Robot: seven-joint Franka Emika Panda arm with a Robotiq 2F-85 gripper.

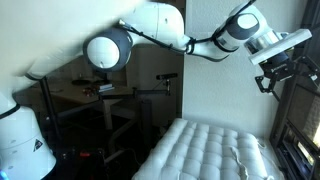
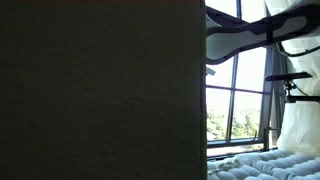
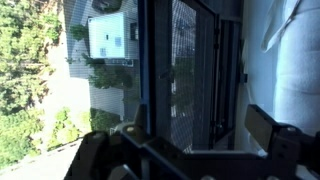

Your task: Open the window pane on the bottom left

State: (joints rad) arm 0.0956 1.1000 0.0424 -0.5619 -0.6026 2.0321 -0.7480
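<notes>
My gripper [image 1: 288, 68] hangs from the white arm high at the right, close to the window. In the wrist view its two dark fingers are spread wide apart with nothing between them [image 3: 200, 132]. Straight ahead of them is a black-framed window pane [image 3: 185, 70] with a mesh-like surface, seen rotated, with trees and a building outside. In an exterior view a small dark-framed pane [image 1: 297, 150] sits low at the right edge, well below the gripper. In the backlit exterior view the gripper [image 2: 298, 86] is hidden behind a dark wall.
A quilted white mattress [image 1: 205, 150] lies below the arm. A white curtain [image 2: 300, 130] hangs by the window. A desk with clutter [image 1: 100, 92] stands behind. A dark wall [image 2: 100, 90] blocks half of one view.
</notes>
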